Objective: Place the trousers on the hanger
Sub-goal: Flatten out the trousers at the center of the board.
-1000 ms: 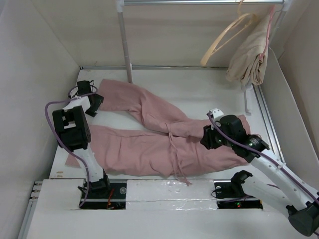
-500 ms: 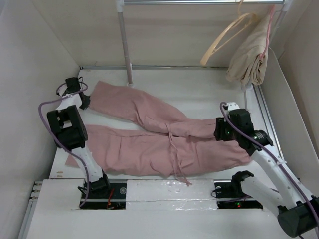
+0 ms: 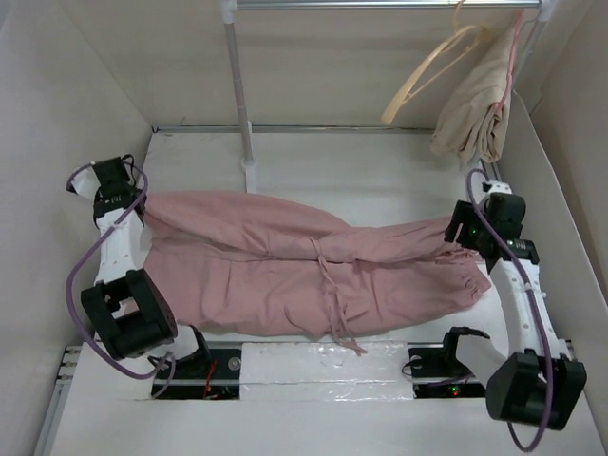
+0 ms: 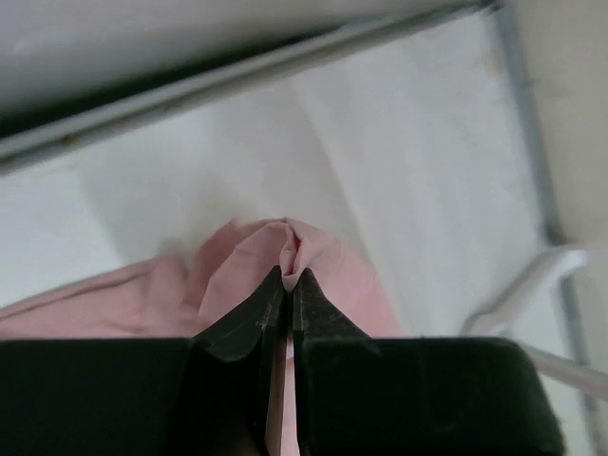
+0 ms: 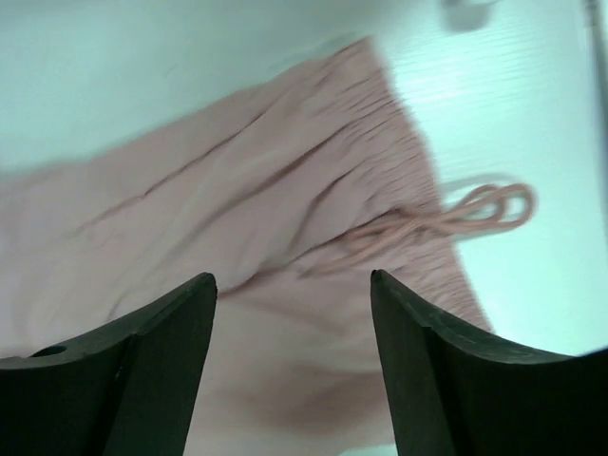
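The left hand (image 4: 290, 277) is closed tight on a bunched fold of the trousers (image 3: 285, 275); in its wrist view the two dark fingers (image 4: 242, 328) meet with pink cloth pinched between them. Seen from above, it sits at the 9 o'clock edge of the counter (image 3: 380, 180), gripping the end of the leg. The right hand (image 5: 290, 277) stands wide open at 3 o'clock over the gathered waist. Its fingers are spread, with nothing between them and the cloth lying below. From the left hand the trousers stretch across the counter from 9 to 3 o'clock, both legs lying close together, the far one partly over the near one. The drawstring (image 3: 334, 313) trails from the middle toward 6 o'clock, and another, looped cord shows on the bare counter in the right wrist view. The hanger (image 3: 394, 106) hangs tilted from the rail (image 3: 380, 5) at 1 o'clock, well apart from the trousers, just beside a beige garment (image 3: 470, 114) on the same rail.
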`<state>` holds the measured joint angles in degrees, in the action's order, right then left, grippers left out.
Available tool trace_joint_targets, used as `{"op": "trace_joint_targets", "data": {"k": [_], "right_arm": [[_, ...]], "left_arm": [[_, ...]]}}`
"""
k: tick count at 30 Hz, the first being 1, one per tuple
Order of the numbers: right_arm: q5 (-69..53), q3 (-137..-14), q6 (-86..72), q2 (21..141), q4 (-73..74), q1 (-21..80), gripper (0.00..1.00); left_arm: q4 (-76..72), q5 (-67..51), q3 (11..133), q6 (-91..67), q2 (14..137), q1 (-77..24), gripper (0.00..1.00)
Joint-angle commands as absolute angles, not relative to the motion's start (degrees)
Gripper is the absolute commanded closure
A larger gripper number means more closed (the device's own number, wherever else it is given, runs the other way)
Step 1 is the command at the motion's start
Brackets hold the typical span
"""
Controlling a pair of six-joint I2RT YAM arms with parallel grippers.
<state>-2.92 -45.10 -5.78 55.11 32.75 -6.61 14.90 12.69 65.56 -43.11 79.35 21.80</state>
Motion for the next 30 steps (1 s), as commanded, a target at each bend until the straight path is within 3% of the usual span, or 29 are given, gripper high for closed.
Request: {"op": "trace_joint_targets", "data": {"k": [1,10,19,23,24,25,27,30], "right_arm": [[-7.46,-45.7,-4.48,59.66,21.57,-14.3,0.27],[-15.99,-52.38,-6.59,82.85,5.64,-21.09,0.23],[-22.58,-55.01,-9.58,94.82,-5.09,-20.48,0.26],[-22.5,-56.52,-9.05,96.24,-4.83,-20.48,0.5],[-22.15,-56.25,-9.14,95.98,-4.75,-20.48,0.58],[-21.89,-55.99,-9.4,95.63,-4.83,-20.48,0.73],[-20.58,-55.03,-10.28,94.14,-5.1,-20.48,0.88],[-17.5,-54.49,-12.21,92.21,-4.14,-20.48,0.95]], "left_arm": [[16.53,11.45,61.0,-42.88,81.91,22.41,1.0],[15.29,7.21,62.4,-44.21,85.6,22.41,1.0],[16.08,5.54,64.68,-44.3,82.27,20.31,1.0],[17.14,4.75,68.1,-45.09,78.59,19.16,1.0],[17.66,4.49,69.07,-45.44,77.88,18.38,1.0],[19.49,4.66,70.39,-45.87,77.35,17.76,1.0],[22.92,5.7,76.01,-47.28,76.21,15.05,1.0],[25.39,6.59,82.16,-48.25,72.87,13.62,1.0]]}}
